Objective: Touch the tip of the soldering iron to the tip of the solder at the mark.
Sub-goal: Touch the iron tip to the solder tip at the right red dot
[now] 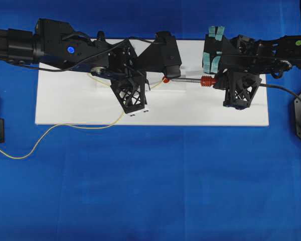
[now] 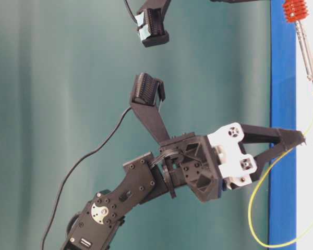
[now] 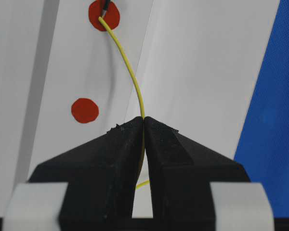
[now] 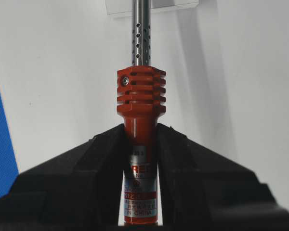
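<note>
While the left gripper (image 3: pixel 143 126) pinches the solder (image 3: pixel 130 72), its free end lies on the upper red mark (image 3: pixel 104 15), meeting the soldering iron (image 1: pixel 190 80) clamped lengthwise in the right gripper (image 4: pixel 140 139).

The tabletop (image 1: pixel 150 191) is deep blue, and the board (image 1: pixel 70 105) on it is plain white with round red marks (image 3: pixel 85 110). The solder (image 3: pixel 130 72) is yellow. The soldering iron (image 4: pixel 140 106) has a red ribbed collar, a silver perforated shaft and a printed label. Both grippers' jaws are black.
</note>
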`<state>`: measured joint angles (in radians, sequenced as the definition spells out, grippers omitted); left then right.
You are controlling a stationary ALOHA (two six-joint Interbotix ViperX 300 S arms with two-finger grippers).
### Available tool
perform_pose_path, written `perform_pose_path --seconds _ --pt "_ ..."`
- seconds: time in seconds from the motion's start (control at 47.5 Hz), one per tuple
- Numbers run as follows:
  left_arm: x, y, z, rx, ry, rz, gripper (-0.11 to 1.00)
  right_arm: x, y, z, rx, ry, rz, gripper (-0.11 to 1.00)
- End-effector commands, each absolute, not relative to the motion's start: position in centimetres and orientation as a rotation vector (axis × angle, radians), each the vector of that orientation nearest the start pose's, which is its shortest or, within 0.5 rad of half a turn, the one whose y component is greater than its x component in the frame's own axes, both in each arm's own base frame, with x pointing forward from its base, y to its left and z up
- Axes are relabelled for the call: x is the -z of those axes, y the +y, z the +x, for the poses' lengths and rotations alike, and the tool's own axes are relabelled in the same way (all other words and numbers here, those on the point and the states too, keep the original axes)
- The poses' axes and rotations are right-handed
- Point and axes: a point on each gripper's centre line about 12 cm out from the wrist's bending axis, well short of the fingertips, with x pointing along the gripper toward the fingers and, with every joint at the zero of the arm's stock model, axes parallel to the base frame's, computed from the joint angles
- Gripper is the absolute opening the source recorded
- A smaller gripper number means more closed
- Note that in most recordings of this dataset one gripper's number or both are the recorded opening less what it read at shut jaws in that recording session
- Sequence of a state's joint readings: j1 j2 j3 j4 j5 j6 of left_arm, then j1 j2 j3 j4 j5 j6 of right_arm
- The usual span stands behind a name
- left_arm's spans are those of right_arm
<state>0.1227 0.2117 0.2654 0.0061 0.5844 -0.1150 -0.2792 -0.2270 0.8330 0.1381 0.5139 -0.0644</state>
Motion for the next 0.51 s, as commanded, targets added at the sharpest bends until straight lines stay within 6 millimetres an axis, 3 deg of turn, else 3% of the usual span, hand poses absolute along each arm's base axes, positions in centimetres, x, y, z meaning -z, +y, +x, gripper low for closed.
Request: perform_pose_path --seconds 0.0,0.484 --pt "-17.98 5.61 44.55 -0.173 1.02 -0.162 0.03 -16.36 -7.44 28.45 0.223 1.066 0.235 0.06" --pt "-17.72 5.59 44.38 -0.175 1.027 -0.164 0.03 -16.35 -7.48 28.42 0.224 1.068 0.236 0.06"
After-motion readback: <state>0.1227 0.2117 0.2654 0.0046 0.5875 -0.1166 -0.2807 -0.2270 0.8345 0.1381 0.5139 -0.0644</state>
